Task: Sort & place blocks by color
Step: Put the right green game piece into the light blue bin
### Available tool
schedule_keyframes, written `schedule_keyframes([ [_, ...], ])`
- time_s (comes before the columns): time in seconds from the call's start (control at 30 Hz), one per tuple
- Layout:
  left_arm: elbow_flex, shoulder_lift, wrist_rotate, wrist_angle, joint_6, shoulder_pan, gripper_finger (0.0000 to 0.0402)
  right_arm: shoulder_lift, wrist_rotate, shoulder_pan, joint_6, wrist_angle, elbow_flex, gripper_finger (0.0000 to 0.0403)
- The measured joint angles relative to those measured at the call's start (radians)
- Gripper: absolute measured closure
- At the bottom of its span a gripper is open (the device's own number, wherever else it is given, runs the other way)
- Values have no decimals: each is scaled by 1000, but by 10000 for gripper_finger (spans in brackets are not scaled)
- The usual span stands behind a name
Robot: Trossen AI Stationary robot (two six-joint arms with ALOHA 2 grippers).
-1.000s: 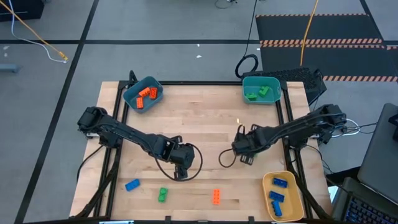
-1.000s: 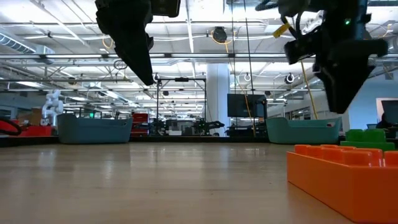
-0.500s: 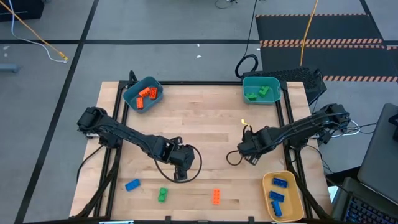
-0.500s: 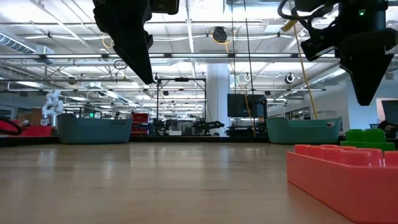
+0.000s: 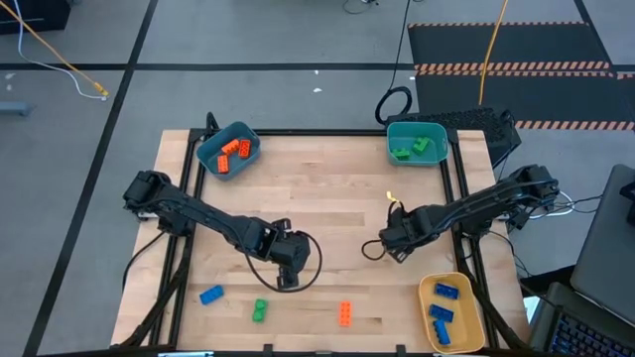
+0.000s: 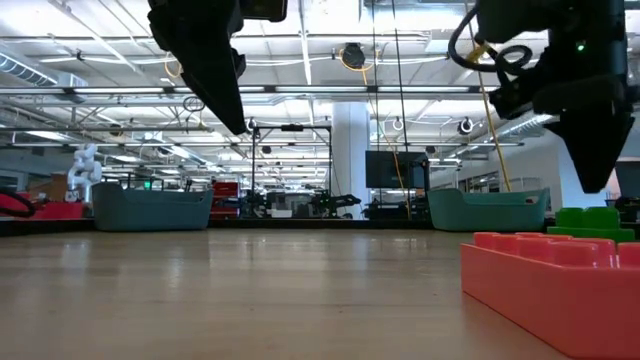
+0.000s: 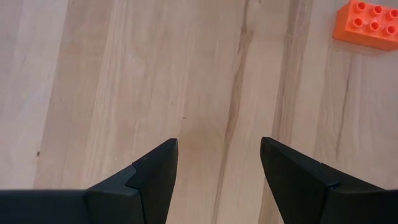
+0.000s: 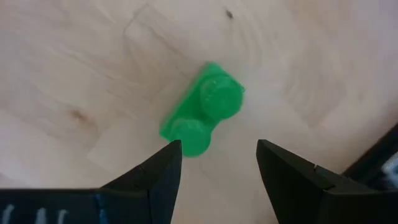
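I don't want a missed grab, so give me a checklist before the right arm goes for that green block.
1. Right gripper jaws open, empty: ok.
2. Green block centred between them: not ok, it lies ahead and off-centre.
3. Left gripper open, empty: ok.
4. Grippers well apart: ok.
5. Teal bin holding green blocks has room: ok.
6. Height above the block: still a few centimetres.
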Motion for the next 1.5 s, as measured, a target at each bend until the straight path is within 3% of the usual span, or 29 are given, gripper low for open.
schedule_keyframes([
  [0.53,0,0,0,0,1,0,170,-5,-69,-52,22,256,-177,175],
  [0.73,0,0,0,1,1,0,170,-1,-65,-93,-64,353,-235,183],
  [1.23,0,0,-6,6,1,-1,170,0,-45,-143,-328,348,-237,232],
  [1.5,0,0,-6,6,0,-1,170,-34,-43,-145,-335,353,-236,192],
])
